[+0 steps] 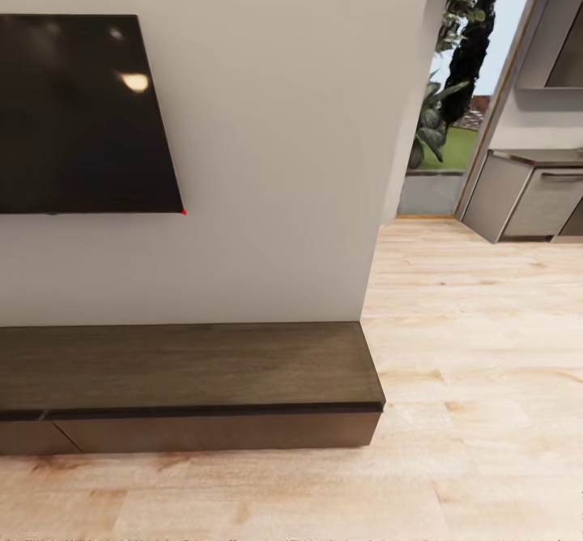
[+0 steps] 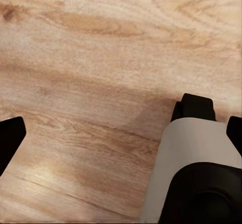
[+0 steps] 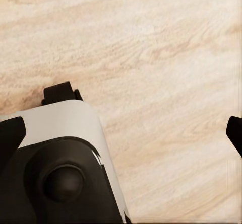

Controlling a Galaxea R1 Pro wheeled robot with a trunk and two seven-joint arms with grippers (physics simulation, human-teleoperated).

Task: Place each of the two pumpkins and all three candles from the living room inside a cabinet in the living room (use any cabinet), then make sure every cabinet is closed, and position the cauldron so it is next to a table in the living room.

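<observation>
The robot looks to be in transit, facing the cabinet (image 1: 194, 379) under the wall television (image 1: 81, 112), its drawer fronts closed; both wrist views look down on wood floor (image 2: 101, 58), each gripper spread wide and empty; next it must find the pumpkins.

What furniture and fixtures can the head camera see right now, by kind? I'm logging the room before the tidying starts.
Cabinet, long, low, dark brown, drawers closed: 1
Television on the wall: 1
Grey kitchen cupboards past the wall: 1 run
Glass door or tall window to the garden: 1
Total: 4
</observation>
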